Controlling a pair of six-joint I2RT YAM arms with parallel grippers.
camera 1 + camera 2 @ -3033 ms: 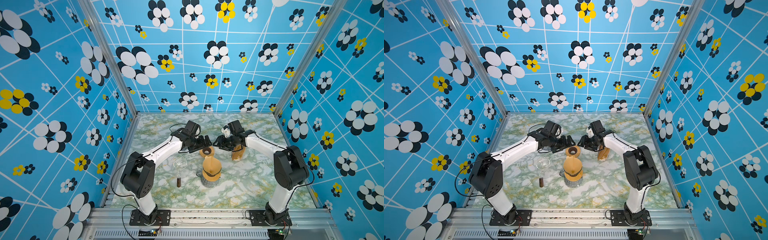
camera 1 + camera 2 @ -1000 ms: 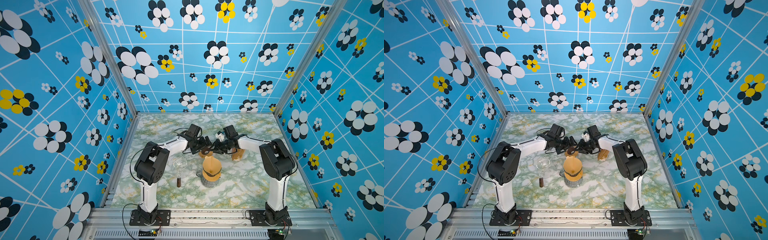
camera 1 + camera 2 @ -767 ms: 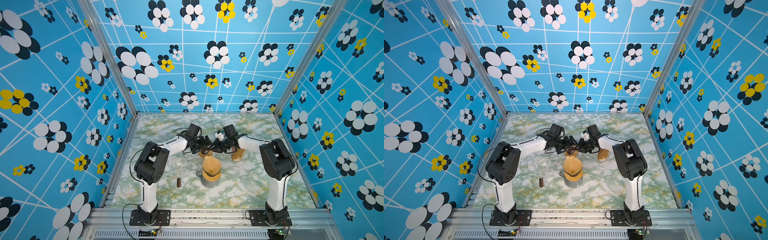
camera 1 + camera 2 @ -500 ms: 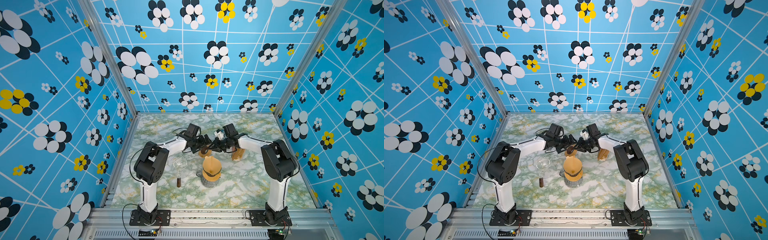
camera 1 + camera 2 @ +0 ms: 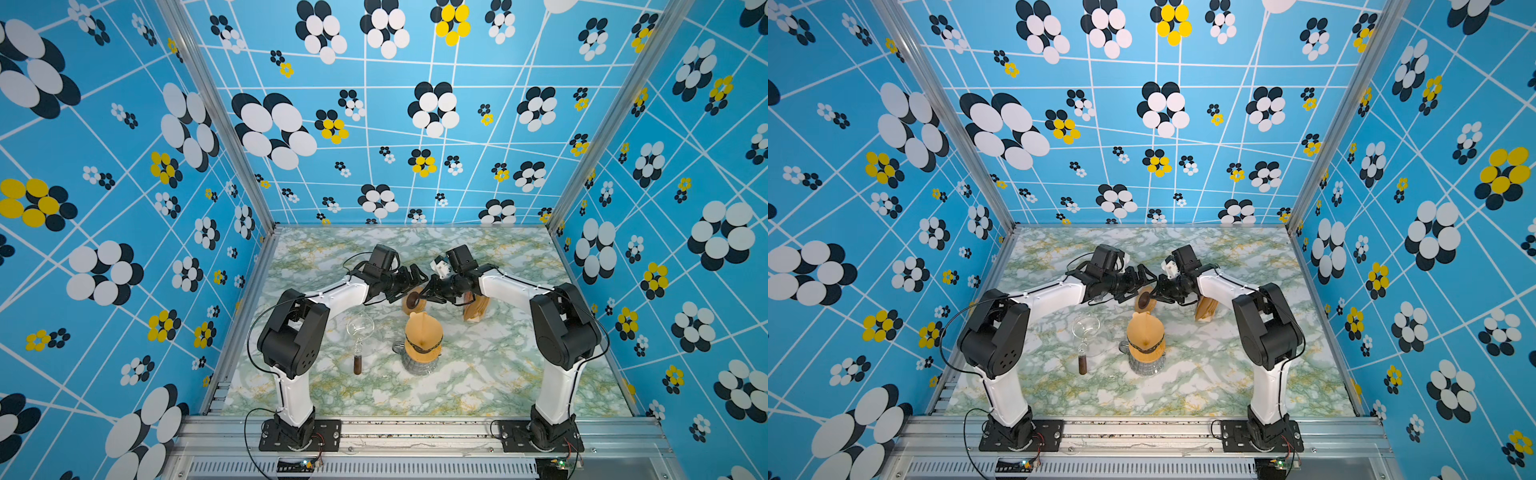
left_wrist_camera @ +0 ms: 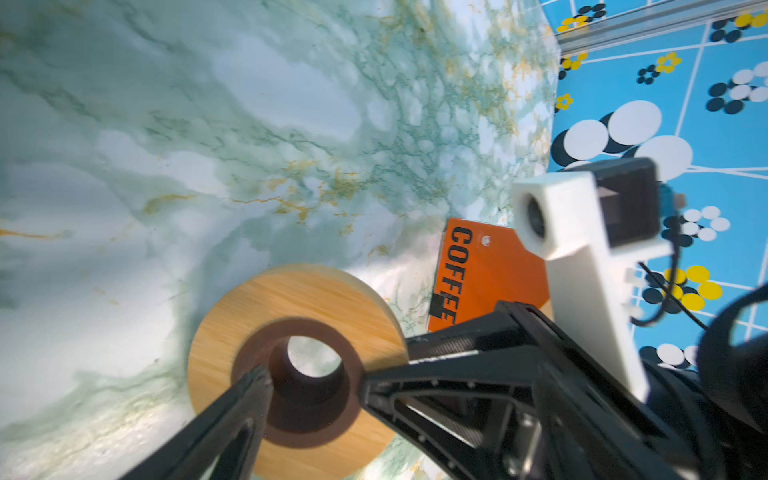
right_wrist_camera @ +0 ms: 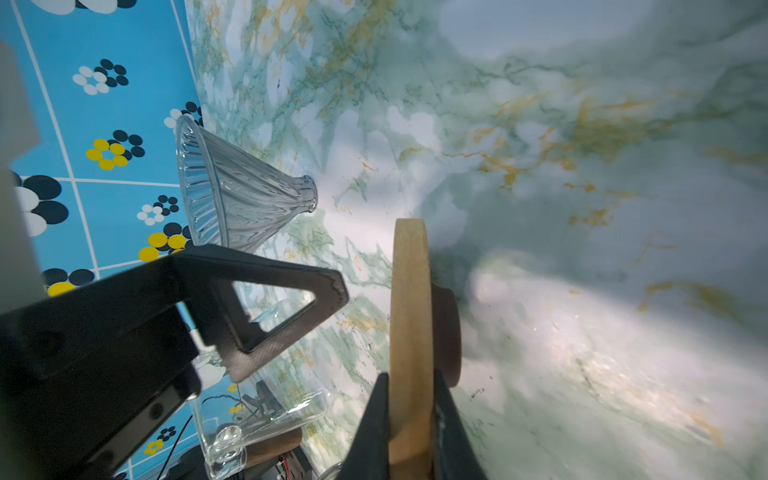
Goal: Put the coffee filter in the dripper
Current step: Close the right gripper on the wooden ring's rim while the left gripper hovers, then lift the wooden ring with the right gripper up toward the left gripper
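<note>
Marble-look tabletop [image 5: 498, 374], blue flower-print walls [image 5: 124, 208] on 3 sides. Centre of scene: my right gripper [image 7: 409, 390] is clamped on the rim of a wooden ring [image 6: 291, 291], one finger each side, ring held on edge. The ring has a brown centre piece w/ a hole thru it. Can't tell if it clears the table.

My left gripper [image 5: 414, 283] faces it from the opp. side, fingers spread wide, grasping nothing. Its tips are short of the ring.

Glass dripper [image 5: 360, 328] sits on the table beside my left arm, mouth up in both top views, dark handle pointing to the front edge.

Tan paper filters [image 5: 473, 309] stand in a holder w/ an orange COFFEE plate [image 6: 486, 270], just beside my right wrist, well apart from the dripper.

Btwn dripper & holder, nearer the front: glass jug [image 5: 417, 365] w/ a tan cone [image 5: 424, 332] & dark band on top.
</note>
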